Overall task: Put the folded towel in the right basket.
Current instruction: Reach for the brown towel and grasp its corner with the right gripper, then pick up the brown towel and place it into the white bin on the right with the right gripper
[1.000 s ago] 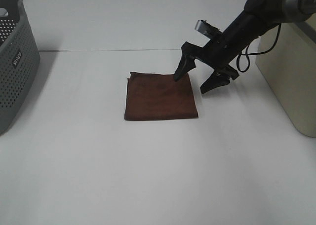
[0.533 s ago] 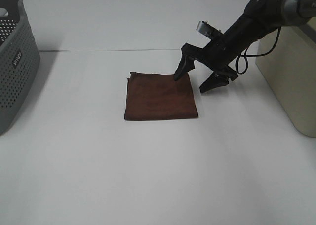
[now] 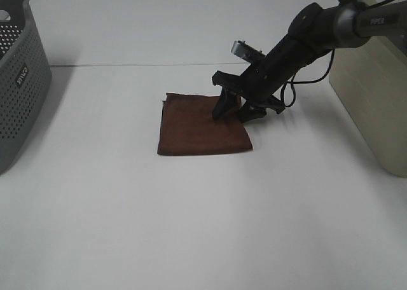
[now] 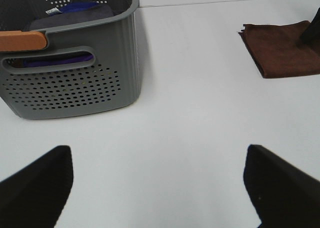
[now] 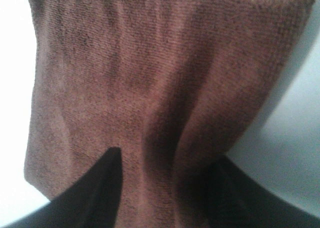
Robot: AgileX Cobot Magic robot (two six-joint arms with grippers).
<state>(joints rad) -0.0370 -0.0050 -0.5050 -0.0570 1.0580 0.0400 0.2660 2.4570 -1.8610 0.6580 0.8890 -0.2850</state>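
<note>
The folded brown towel (image 3: pixel 200 124) lies flat on the white table; it also shows in the left wrist view (image 4: pixel 282 48) and fills the right wrist view (image 5: pixel 150 73). My right gripper (image 3: pixel 232 114) presses down on the towel's right part, jaws half closed, with a ridge of cloth bunched between the fingertips (image 5: pixel 102 188). The beige right basket (image 3: pixel 375 99) stands at the table's right edge, apart from the towel. My left gripper (image 4: pixel 160 188) is open and empty above bare table; it is out of the high view.
A grey perforated basket (image 3: pixel 19 80) stands at the left edge; the left wrist view (image 4: pixel 75 63) shows cloths and an orange handle in it. White table (image 3: pixel 191 226) lies in front of the towel.
My right gripper moved left and down onto the towel and its fingers drew closer together. The towel's right part wrinkled and shifted slightly left.
</note>
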